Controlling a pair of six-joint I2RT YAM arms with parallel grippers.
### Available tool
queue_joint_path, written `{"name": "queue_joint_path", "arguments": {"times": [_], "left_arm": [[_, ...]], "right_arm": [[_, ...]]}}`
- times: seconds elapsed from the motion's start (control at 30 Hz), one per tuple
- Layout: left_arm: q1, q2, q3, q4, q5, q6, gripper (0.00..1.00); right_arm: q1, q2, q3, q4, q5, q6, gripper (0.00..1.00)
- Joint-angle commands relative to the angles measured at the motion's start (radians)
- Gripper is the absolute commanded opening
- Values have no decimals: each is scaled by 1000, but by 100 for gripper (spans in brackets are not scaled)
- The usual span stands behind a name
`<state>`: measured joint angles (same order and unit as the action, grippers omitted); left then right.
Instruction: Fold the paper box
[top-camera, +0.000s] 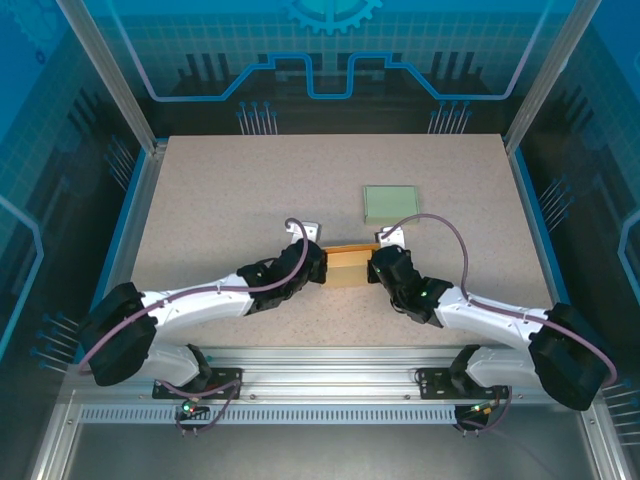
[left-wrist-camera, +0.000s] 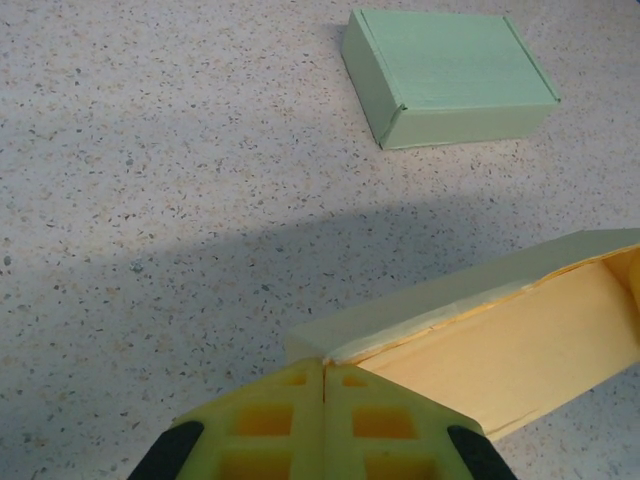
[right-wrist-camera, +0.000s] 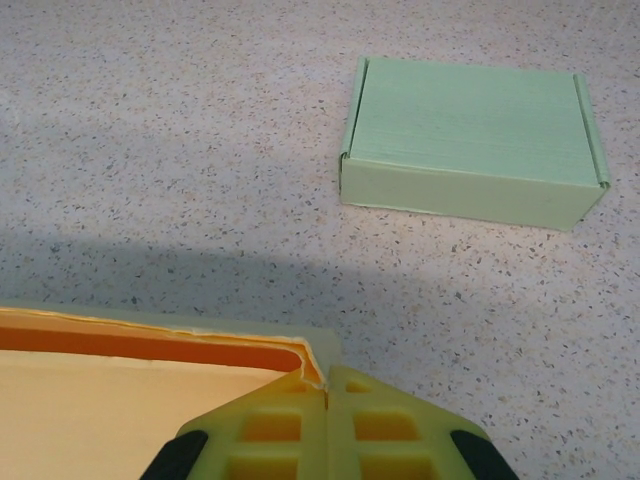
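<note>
Top external view: yellow paper box (top-camera: 347, 266) lies at mid-worktop (top-camera: 220, 200), between the arms. Left gripper (top-camera: 318, 265) is closed on its left end, right gripper (top-camera: 376, 266) closed on its right end. A green box (top-camera: 391, 203) sits just beyond, to the far right. Open room lies left and far. The wrist views show the closed pads pinching the box's wall edges.

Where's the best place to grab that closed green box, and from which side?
Likely its two long side walls, coming straight down from above: the green box lies flat and closed with bare table around it, and that is its shorter span.
</note>
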<state>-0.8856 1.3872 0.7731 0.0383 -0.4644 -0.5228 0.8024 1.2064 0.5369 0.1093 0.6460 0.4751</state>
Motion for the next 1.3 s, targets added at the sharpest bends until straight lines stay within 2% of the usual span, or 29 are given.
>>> {"name": "queue_joint_path", "arguments": {"times": [0.0,0.53,1.07,1.27], "left_arm": [[-1,13,22,60,104,-50,0],[-8,1,-82,116,132,-121,0],[-77,29,-142,137,65,-114,0],[-99,32,-192,213,61,-108,0]], "right_arm": [[11,38,-26,-50,-58,13,0],[36,73,-31,-28,-32,23,0],[48,37,-80,29,-19,17,0],[56,12,-112,47,-2,22,0]]}}
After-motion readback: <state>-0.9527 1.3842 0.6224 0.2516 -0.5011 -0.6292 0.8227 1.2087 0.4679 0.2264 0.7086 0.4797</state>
